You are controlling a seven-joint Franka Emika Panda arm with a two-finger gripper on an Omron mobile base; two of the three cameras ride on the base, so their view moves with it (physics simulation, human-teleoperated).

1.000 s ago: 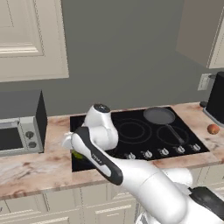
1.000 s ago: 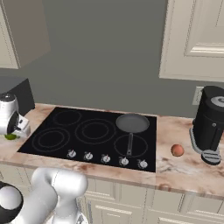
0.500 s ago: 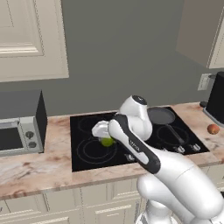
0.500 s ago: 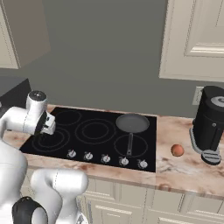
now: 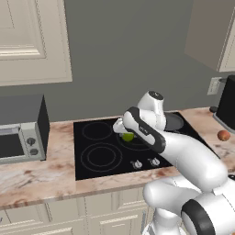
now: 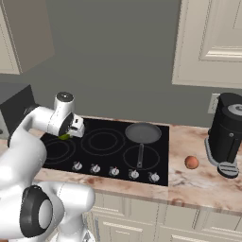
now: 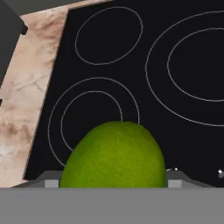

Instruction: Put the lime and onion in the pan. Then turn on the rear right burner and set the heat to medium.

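- Lime (image 5: pixel 128 136) sits clamped in our claw (image 5: pixel 125 134), held above the black cooktop (image 5: pixel 98 158) near its front left rings.
- We see open glass all around it; the pan (image 6: pixel 142 133) stands well apart on the rear right burner.
- Onion (image 6: pixel 191 162) rests on the marble surface (image 6: pixel 198 182), near the coffee maker (image 6: pixel 228 137).
- Lime looks near-round in the hand view (image 7: pixel 114 155); we cannot tell its long axis.

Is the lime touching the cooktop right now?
Apart. In the right base view the lime hangs at the hand, above the black cooktop.
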